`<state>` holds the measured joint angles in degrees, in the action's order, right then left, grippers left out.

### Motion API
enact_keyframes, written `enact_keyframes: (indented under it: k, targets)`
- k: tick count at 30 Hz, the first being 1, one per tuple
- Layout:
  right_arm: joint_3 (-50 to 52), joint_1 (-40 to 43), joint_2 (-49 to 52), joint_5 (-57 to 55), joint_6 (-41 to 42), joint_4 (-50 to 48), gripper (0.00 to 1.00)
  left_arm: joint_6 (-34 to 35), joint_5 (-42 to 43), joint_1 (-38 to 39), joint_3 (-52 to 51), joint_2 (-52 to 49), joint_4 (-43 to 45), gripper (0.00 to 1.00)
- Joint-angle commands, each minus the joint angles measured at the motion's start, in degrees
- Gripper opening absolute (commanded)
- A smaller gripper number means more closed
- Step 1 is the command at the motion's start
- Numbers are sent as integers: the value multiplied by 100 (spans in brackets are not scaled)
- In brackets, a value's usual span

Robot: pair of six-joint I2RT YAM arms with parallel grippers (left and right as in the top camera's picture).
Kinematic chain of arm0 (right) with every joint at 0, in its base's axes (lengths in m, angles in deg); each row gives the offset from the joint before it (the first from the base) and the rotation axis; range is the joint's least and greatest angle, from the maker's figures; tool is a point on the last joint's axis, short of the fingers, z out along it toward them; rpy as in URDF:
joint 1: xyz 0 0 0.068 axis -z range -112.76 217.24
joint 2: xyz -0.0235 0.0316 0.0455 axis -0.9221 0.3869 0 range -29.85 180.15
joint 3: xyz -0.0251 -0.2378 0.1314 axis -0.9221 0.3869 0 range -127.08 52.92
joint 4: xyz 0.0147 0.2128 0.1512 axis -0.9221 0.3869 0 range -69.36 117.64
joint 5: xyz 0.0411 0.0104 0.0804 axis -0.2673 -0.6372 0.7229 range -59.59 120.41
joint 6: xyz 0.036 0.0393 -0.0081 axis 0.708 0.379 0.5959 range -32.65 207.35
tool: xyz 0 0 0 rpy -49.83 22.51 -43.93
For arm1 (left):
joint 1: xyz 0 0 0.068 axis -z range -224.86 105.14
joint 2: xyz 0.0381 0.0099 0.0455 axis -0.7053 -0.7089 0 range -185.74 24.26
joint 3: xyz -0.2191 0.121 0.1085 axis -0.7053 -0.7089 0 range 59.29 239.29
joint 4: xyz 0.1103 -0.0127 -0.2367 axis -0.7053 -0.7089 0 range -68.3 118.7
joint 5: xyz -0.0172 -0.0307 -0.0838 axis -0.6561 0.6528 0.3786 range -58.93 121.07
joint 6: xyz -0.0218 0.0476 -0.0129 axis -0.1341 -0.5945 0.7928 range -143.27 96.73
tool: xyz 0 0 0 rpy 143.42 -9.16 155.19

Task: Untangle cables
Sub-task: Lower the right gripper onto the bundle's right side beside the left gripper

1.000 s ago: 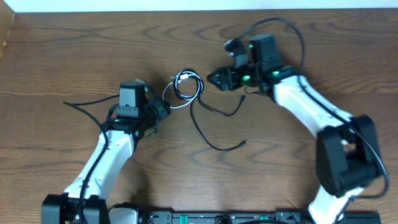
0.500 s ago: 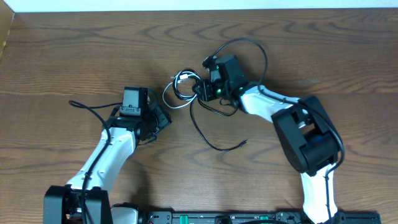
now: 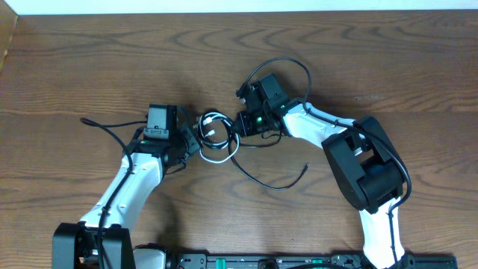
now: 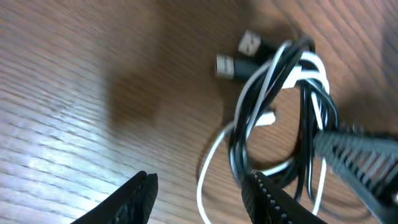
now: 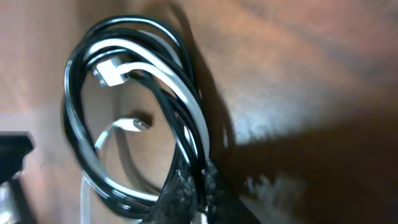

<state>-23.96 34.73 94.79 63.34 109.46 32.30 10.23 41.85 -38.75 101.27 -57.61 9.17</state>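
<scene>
Bent at the elbows and reaching inward, tips nearly meeting. Half open at the left claw (image 4: 199, 183), pinched tight at the right claw (image 5: 196, 182).

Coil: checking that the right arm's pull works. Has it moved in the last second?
Yes. The coil has slid away from the table's far edge and slightly left, held in the right gripper.

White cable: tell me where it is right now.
In the overhead view the white cable lies mid-table, looped together with a black cable, between the open left gripper and the right gripper, which pinches the black one.
</scene>
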Motion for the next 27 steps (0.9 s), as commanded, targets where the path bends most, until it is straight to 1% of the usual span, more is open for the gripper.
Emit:
enact_keyframes:
  k: [1, 2, 4, 6, 10, 14, 16, 19, 22, 24, 27]
  targets:
    - [133, -59, 138, 216, 13, 138, 13, -111, -291, 9, 26, -22, -15, 50]
    - [125, -59, 118, 269, 13, 136, 20, -111, -291, 9, 24, -24, -20, 50]
    - [120, -50, 37, 334, 2, 142, 27, -114, -291, 9, 24, -35, -46, 50]
    - [120, -48, -79, 354, -76, 144, 33, -111, -286, 9, 20, -52, -85, 50]
    - [118, -57, -420, 291, -531, 140, 37, -114, -247, 9, 13, -173, -120, 50]
    - [118, -55, -669, -358, -890, 107, 43, -111, -168, 9, 13, -420, -50, 50]
    - [118, -55, -691, -651, -988, 24, 45, -111, 131, 9, 13, -599, 96, 50]
    - [118, -55, -688, -717, -1025, -52, 45, -111, 514, 9, 13, -881, 417, 50]
    - [118, -61, -688, -754, -1023, -155, 43, -57, 527, 9, 13, -1108, 612, 50]
    - [120, -74, -688, -756, -1021, -205, 40, -13, 573, 9, 13, -1281, 723, 50]
    - [120, -92, -688, -758, -1023, -221, 38, -7, 664, 7, 13, -1388, 804, 50]
